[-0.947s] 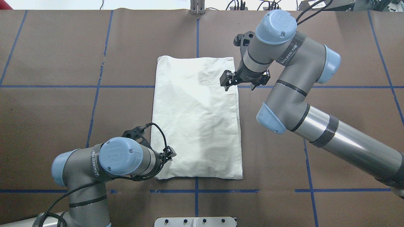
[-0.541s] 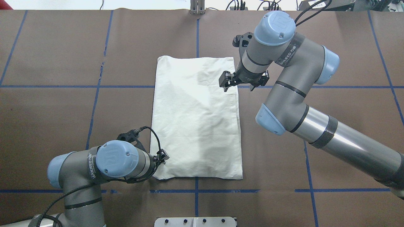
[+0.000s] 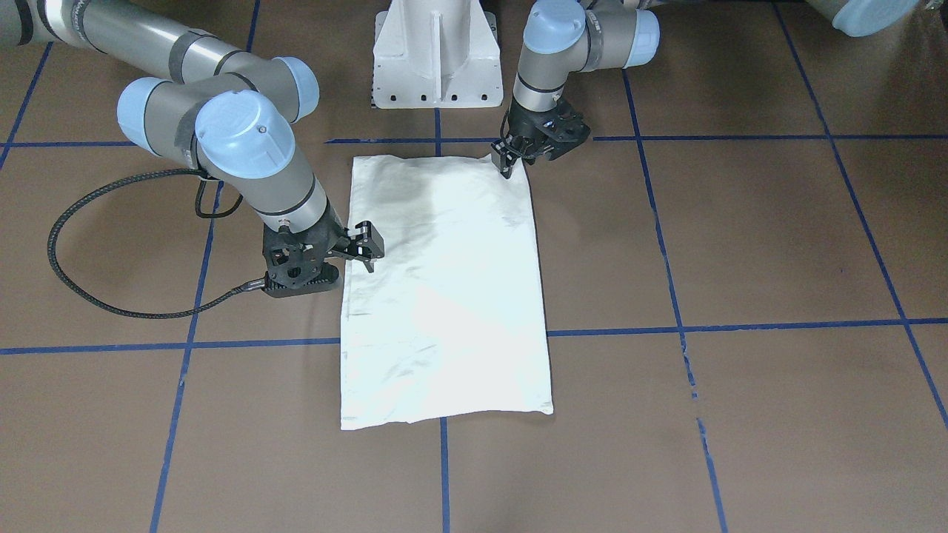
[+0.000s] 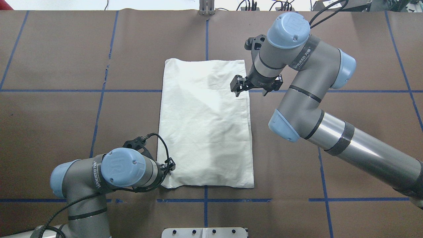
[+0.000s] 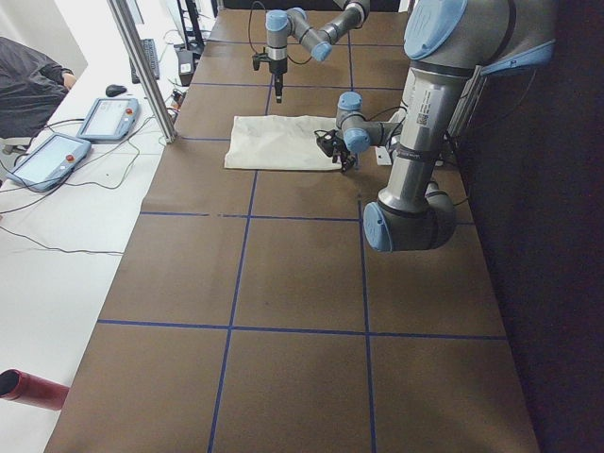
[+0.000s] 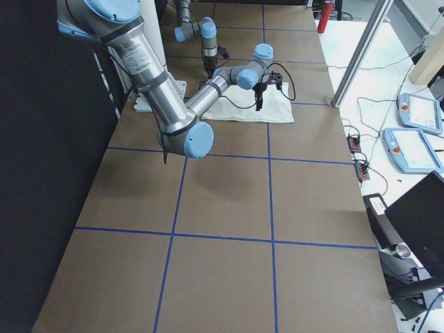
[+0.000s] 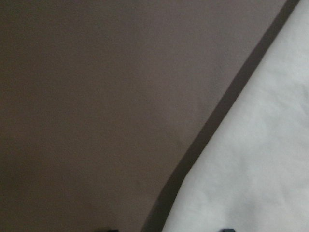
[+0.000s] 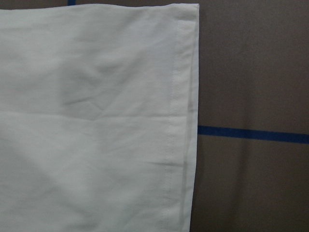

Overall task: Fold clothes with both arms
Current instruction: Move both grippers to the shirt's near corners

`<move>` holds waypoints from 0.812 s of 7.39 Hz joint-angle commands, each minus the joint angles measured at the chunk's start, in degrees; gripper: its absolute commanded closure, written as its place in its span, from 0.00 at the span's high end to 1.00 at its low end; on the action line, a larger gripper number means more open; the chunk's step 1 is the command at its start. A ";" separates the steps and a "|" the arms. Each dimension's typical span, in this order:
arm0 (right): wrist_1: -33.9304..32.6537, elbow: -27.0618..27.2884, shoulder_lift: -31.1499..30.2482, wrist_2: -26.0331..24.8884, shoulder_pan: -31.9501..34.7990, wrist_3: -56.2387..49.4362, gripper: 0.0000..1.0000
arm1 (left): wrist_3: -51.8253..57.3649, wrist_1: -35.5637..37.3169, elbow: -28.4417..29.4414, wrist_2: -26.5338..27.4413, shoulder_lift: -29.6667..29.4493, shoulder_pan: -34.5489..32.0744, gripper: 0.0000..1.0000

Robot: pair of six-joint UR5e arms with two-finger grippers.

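The right claw (image 4: pixel 250 90) is spread wide, holding nothing, with one black finger over the T-shirt (image 4: pixel 205 125) and the other over bare counter (image 4: pixel 330 49), astride the cloth's long edge near its far corner. The left claw (image 4: pixel 169 165) sits low at the near corner on the opposite side. Its two dark tips stand apart across the fabric's border and grip nothing. The shirt lies flat mid-counter, folded into a long rectangle with its plain cream side up, softly creased, and a stitched hem (image 8: pixel 181 121) runs along one edge. The matte brown counter is crossed by blue tape lines (image 4: pixel 99 91).
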 commanded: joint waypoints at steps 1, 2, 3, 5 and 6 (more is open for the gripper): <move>0.00 0.04 -0.43 -0.02 0.01 0.00 1.00 | 0.00 0.00 -0.02 0.00 -0.14 0.16 0.00; 0.00 0.04 -0.44 -0.02 0.01 0.00 1.00 | 0.17 0.00 -0.11 -0.09 -0.14 0.25 0.00; 0.00 0.22 -0.52 -0.02 -0.16 0.00 1.00 | 0.78 0.00 -1.59 -0.18 0.04 0.25 0.00; 0.18 7.29 -4.54 -0.46 -5.22 9.41 1.00 | 3.23 2.88 -5.90 -0.62 0.48 0.60 0.00; 0.00 10.99 -5.35 -2.64 -8.91 19.23 1.00 | 6.73 3.34 -7.13 -0.70 0.57 0.69 0.00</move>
